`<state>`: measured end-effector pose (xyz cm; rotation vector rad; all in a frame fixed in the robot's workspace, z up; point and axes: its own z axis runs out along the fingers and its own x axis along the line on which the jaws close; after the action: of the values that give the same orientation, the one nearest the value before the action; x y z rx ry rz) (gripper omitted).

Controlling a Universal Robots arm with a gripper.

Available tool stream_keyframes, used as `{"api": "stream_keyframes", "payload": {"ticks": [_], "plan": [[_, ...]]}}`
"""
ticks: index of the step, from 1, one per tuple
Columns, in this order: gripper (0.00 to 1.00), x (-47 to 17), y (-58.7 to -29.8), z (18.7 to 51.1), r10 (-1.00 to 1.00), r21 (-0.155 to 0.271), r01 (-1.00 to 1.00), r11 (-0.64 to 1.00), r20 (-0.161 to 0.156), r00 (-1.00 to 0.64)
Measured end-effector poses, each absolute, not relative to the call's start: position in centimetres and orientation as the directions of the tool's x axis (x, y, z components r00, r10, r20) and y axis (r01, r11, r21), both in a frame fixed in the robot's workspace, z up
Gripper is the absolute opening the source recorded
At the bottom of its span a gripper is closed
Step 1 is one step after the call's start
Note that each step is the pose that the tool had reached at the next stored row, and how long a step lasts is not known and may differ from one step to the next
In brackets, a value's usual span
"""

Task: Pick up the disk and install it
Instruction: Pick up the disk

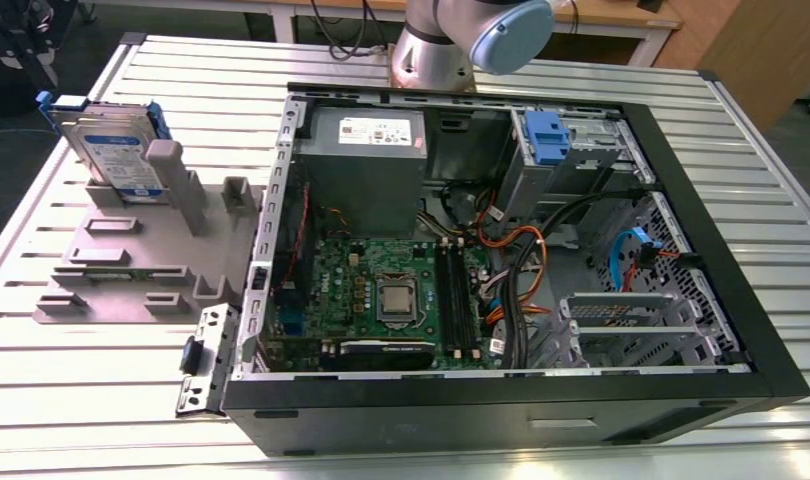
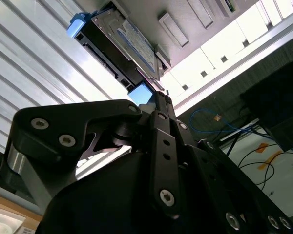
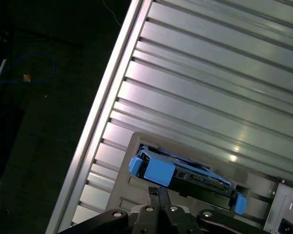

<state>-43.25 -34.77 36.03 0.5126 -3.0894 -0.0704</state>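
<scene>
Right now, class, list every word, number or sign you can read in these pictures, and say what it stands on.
No text can be quoted.
White-and-blue label on the flat silver hard drive in its blue plastic carrier: too small to read.
White label on the grey metal power-supply box: too small to read.

The label [image 1: 122, 160] on the disk [image 1: 108, 138] is unreadable.
</scene>
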Motion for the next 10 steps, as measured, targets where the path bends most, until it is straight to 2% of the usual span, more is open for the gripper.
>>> {"api": "stream_keyframes", "payload": {"ticks": [10], "plan": [[0.11, -43.25, -34.77, 36.03, -0.327, 0.046, -0.326, 0.944, 0.002, -0.945]]}}
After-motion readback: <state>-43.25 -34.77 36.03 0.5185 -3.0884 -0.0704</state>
